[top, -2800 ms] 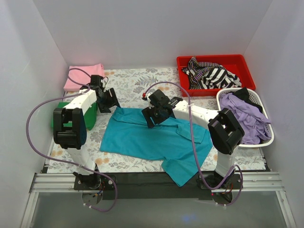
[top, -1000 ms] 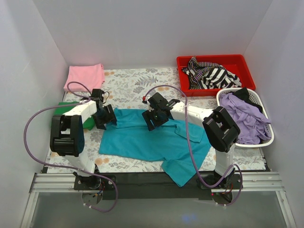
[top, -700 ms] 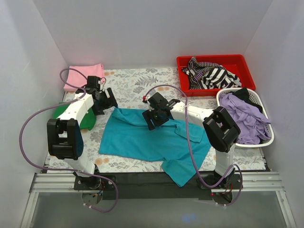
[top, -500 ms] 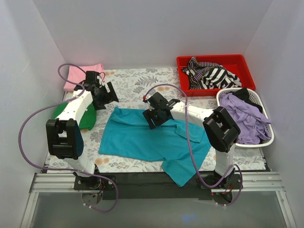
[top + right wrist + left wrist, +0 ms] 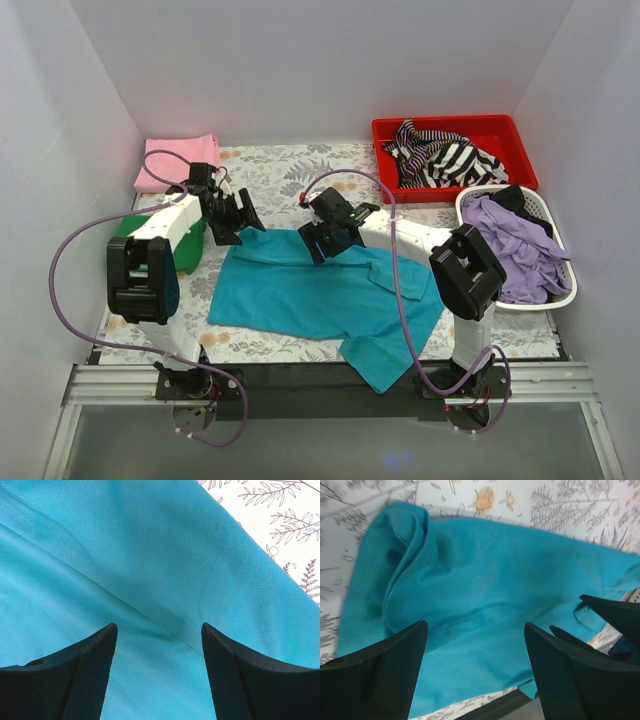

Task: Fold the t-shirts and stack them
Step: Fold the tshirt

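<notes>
Plain white walls (image 5: 300, 70) box in a leaf-printed surface (image 5: 290, 170). A soft, rumpled teal t-shirt (image 5: 320, 295) lies spread mid-surface, one corner over the near edge. The left gripper (image 5: 475, 630) and right gripper (image 5: 159, 627) stand open above its far edge, holding nothing.

White arms (image 5: 410, 238) with black joints, looping purple cables (image 5: 55, 270), black mesh-textured claw fingers (image 5: 560, 680)
</notes>
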